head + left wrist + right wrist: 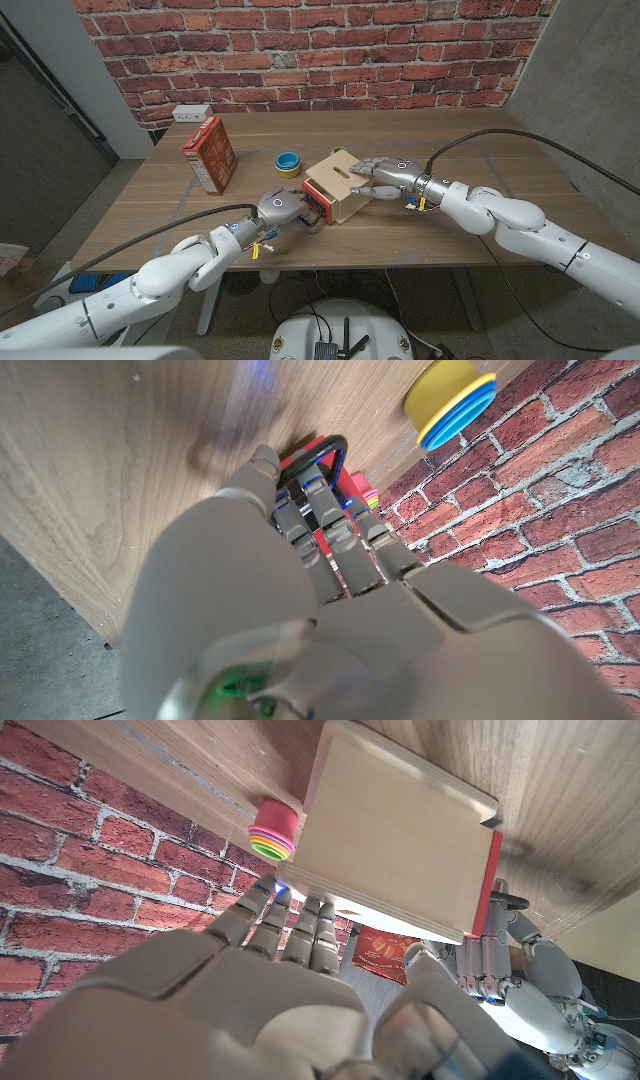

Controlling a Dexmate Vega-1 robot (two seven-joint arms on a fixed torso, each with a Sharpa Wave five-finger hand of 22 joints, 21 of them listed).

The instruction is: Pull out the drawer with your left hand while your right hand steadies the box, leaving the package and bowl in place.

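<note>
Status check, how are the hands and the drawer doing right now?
Left hand on drawer handle. Right hand on box. Nothing in the way.

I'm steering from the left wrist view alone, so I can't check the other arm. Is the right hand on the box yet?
Observer: Yes, the right hand rests on top of the pale wooden box.
Operator: Is the drawer out?
Observer: Slightly; the red drawer front stands a little out from the box.
Operator: Where's the package?
Observer: The orange cardboard package stands upright, well to the box's left, apart from your arm.
</note>
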